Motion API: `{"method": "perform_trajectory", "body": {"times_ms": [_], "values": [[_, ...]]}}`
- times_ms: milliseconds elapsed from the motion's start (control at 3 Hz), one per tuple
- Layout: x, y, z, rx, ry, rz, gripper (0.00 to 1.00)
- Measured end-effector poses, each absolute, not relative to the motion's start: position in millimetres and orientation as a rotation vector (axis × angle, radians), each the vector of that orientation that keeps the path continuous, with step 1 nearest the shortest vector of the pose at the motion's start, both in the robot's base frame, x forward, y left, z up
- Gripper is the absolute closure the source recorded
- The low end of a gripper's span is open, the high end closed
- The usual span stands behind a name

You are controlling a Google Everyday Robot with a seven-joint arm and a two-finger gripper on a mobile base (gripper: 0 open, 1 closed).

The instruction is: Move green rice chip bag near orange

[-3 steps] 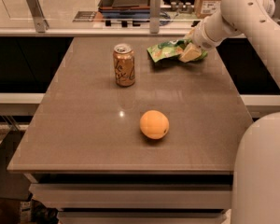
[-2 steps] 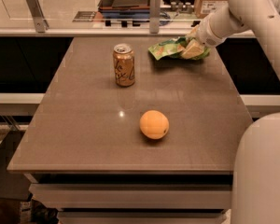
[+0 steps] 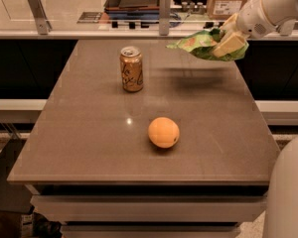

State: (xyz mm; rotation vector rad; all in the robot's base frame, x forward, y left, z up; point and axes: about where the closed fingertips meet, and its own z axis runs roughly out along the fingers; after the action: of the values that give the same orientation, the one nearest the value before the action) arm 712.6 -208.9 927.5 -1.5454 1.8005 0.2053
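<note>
Brown tabletop (image 3: 89, 133) holds a can (image 3: 131, 69) at 11 o'clock, with the orange (image 3: 164, 132) at 5 o'clock from it. At 2 o'clock the gripper (image 3: 224, 46) pinches the bag (image 3: 194, 42) above the surface, hiding its right end; the arm (image 3: 273, 9) runs out of frame.

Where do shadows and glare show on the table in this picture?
Camera view: the gripper, over the brown table's far right edge, holds the glossy green rice chip bag aloft, its faint shadow below; a small glare spot sits left of the round orange.
</note>
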Motion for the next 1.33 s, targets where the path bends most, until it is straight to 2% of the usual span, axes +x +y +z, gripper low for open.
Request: {"method": "perform_trajectory", "body": {"times_ms": [667, 1333], "values": [[621, -203, 948, -1.643, 1.828, 0.312, 1.0], [614, -195, 956, -1.599, 1.83, 0.349, 1.0]]}}
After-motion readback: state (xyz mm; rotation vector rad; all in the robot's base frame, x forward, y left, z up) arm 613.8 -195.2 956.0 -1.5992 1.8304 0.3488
